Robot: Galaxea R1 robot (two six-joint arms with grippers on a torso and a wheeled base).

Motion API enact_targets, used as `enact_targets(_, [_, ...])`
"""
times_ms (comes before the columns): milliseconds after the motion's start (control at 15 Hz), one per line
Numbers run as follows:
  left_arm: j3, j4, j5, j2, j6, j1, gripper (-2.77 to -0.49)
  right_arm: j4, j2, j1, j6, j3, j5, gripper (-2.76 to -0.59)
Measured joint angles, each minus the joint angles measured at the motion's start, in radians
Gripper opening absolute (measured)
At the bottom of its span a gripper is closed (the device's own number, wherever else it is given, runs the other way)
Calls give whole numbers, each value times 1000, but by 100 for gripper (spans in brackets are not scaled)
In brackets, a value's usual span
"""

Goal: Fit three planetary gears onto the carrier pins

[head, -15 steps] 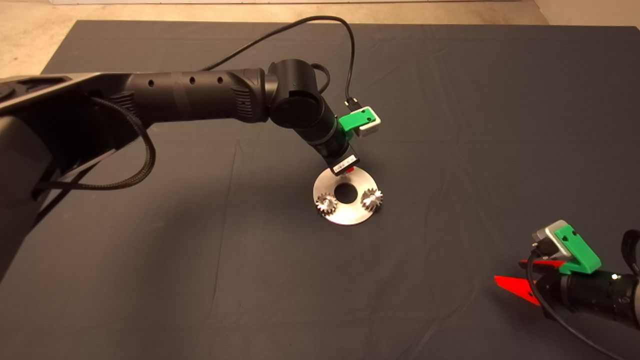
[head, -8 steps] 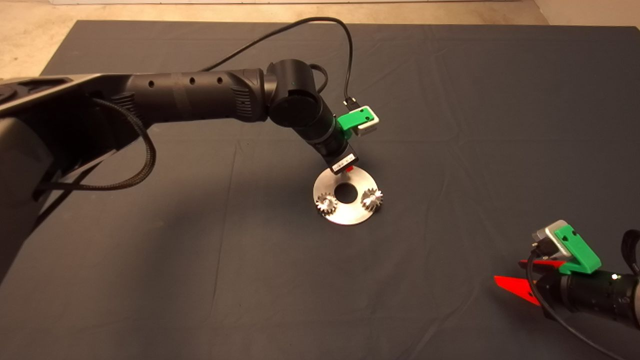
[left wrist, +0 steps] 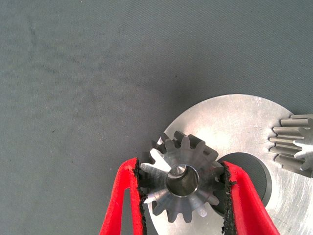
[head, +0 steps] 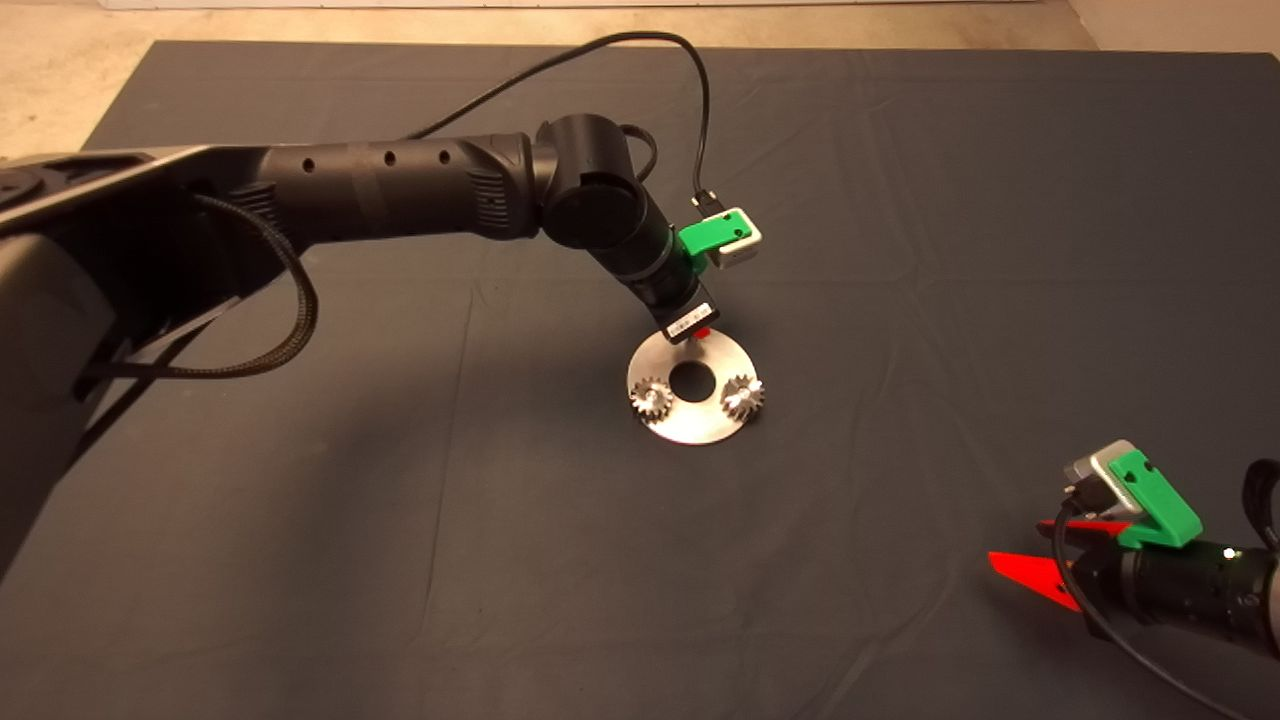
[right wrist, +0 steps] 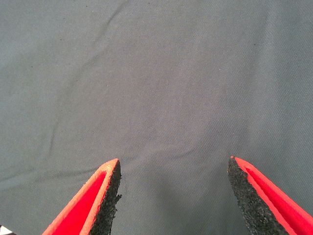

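Planetary gears: one gear point(left wrist: 182, 182) is clamped in the left gripper point(left wrist: 182, 196) above the far edge of the silver plate point(head: 690, 425), two more sit on the plate.

The left gripper's red fingers point(left wrist: 124, 200) press their black pads against opposite sides of the gear's teeth, and a silver peg tip shows inside its centre hole. On the plate's near half, a second gear point(head: 650, 399) sits left of the large centre hole point(head: 691, 381) and a third gear point(head: 743, 397) sits right of it. The left arm's wrist hides the plate's far rim from above; a small white label point(head: 683, 323) on it carries print too small to read. The right gripper point(right wrist: 173, 196) waits at the dark mat's point(head: 400, 560) lower right, fingers spread apart over bare cloth on the counter.
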Motion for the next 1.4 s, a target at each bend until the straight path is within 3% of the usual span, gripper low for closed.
enact_targets(600, [2,0,-1,0,0,0,-266,0,0,0,0,0,0,-173])
enact_targets(933, [23,8,14,0,0,0,-266,0,1,0,0,0,-3,-173])
enact_targets(1400, [37,8,16,-3,0,-9,-266,0,1,0,0,0,-4,-173])
